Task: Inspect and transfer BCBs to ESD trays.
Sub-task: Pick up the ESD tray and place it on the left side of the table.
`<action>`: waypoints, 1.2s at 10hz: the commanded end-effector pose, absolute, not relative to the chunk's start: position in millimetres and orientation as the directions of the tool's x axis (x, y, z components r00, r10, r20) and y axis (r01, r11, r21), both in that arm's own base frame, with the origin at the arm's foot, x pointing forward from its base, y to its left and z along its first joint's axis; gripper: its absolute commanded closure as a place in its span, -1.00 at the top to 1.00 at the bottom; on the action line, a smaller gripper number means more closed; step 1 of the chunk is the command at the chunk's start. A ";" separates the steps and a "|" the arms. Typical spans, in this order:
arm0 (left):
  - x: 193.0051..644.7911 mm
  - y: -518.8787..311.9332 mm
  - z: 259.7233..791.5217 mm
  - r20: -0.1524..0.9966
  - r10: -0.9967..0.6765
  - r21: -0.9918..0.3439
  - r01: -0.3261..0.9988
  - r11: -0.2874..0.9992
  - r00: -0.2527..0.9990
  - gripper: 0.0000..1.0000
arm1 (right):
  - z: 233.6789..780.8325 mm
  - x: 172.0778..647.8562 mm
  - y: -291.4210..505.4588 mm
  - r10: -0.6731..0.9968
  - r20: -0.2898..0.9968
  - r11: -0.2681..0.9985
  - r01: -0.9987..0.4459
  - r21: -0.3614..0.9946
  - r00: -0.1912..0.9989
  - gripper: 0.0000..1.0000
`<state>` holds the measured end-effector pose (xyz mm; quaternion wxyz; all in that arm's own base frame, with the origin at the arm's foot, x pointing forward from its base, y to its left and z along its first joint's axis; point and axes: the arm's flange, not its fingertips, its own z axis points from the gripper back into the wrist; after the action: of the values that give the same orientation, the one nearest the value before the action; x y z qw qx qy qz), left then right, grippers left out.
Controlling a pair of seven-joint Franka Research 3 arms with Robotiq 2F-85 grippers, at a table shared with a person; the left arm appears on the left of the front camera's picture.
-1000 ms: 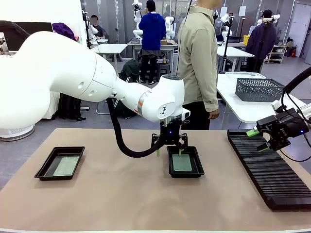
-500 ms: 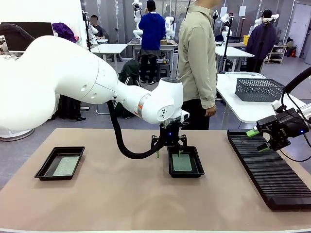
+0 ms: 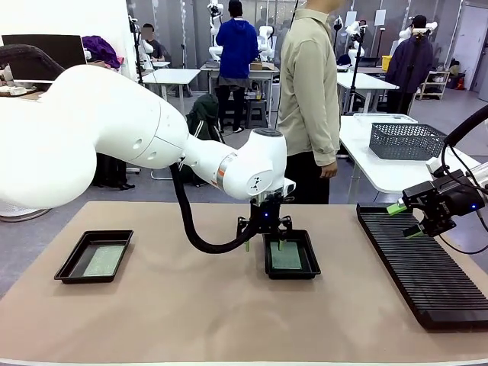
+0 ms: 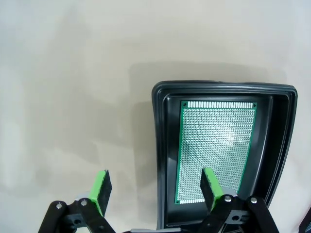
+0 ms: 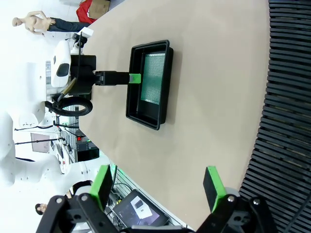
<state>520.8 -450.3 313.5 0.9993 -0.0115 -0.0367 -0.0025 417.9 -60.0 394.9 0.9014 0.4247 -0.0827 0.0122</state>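
Observation:
Two black ESD trays lie on the tan table. The middle tray (image 3: 305, 268) holds a green BCB (image 3: 286, 256); the left tray (image 3: 72, 263) holds another BCB (image 3: 104, 260). My left gripper (image 3: 264, 244) hangs open just above the middle tray's left rim. In the left wrist view that gripper (image 4: 155, 190) straddles the tray rim (image 4: 160, 145): one pad is over the BCB (image 4: 216, 145), the other over bare table. Nothing is held. My right gripper (image 3: 404, 219) is open above the ribbed rack; in the right wrist view it (image 5: 158, 188) is empty, far from the tray (image 5: 133, 82).
A long ribbed black rack (image 3: 427, 267) runs along the table's right side. A person (image 3: 309, 91) stands at the far edge behind the middle tray. A grey mesh basket (image 3: 406, 140) sits on a white table beyond.
The left arm's elbow and wrist have lowered a little over the middle tray. The BCB lies still in the tray. The right arm has not moved.

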 end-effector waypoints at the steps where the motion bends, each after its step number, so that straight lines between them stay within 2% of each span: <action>1: 523.2 -449.2 313.6 0.092 0.020 -0.040 -0.016 0.999 0.996 0.76 | 395.8 417.6 -61.4 -0.045 0.159 0.654 -0.091 0.751 0.986 1.00; 9: 525.0 -444.8 309.6 0.086 0.032 -0.050 -0.028 0.998 0.996 -0.70 | 395.8 417.6 -61.4 -0.045 0.159 0.654 -0.091 0.751 0.986 1.00; 11: 524.9 -444.0 308.5 0.083 0.034 -0.056 -0.029 0.998 0.996 -1.00 | 395.8 417.6 -61.4 -0.045 0.159 0.654 -0.091 0.751 0.986 1.00; 12: 525.3 -443.9 307.2 0.081 0.034 -0.060 -0.029 0.998 0.996 -1.00 | 395.8 417.6 -61.4 -0.045 0.159 0.654 -0.091 0.751 0.986 1.00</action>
<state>525.4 -447.7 312.3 0.9990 -0.0188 -0.0389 0.0054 417.9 -60.1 394.9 0.9015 0.4247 -0.0828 0.0121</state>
